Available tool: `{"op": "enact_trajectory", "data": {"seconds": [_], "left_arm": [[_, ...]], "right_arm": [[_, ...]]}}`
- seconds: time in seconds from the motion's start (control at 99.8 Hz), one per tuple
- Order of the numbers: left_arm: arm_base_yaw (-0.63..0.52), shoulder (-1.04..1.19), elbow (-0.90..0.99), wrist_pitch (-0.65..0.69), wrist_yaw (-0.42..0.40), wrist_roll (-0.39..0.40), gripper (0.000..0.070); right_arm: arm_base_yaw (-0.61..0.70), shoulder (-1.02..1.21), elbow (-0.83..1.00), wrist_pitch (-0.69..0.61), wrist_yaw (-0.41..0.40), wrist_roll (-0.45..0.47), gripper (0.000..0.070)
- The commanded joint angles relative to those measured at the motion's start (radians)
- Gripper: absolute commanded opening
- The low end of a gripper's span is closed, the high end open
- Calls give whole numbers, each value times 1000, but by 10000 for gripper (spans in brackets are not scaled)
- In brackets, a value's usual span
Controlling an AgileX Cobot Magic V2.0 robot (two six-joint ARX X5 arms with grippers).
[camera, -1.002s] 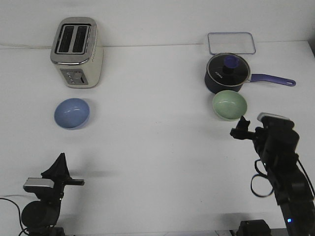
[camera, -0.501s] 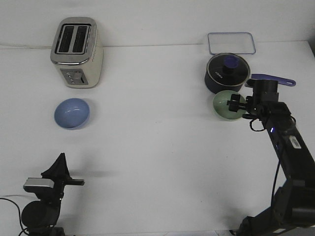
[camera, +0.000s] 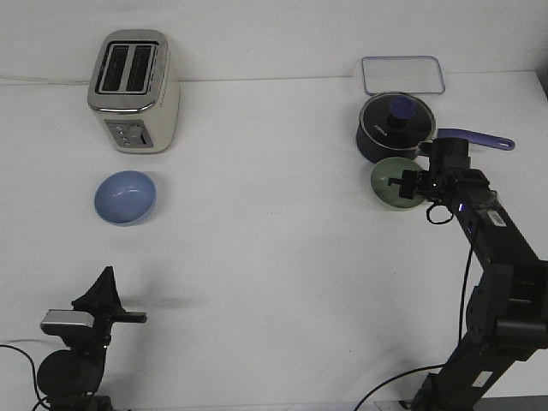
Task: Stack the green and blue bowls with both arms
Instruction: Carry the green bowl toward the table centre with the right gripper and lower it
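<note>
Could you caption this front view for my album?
Right claw reaches over the green bowl; blue bowl waits.

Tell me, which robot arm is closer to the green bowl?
The right one. The right gripper is right over the green bowl, at the bowl itself. The left gripper is far off, low at the near left of the table, closer to the blue bowl.

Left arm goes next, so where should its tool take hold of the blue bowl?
Pinch the blue bowl by its rim, coming from above on the near side. It sits upright and open, with the toaster just behind.
</note>
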Motion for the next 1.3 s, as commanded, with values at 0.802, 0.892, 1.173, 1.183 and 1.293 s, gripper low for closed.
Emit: {"op": "enact_trajectory", "data": {"seconds": [0.802,0.892,1.173,1.183,1.293], "left_arm": [[0,-2,-19,10,0,-5,13],[0,-2,-19,10,0,-5,13],[0,-2,-19,10,0,-5,13],[0,-2,-19,10,0,-5,13],[0,-2,-19,9,0,-5,13]], "right_arm": [[68,-480,0,-221,-254,-19,0],[148,-552,-47,-236,-254,-8,0],[504,-632,-264,-151,-166,108,0],[511,-631,-267,-149,-164,108,0],[634,-609,-331,-86,-135,152,0]]}}
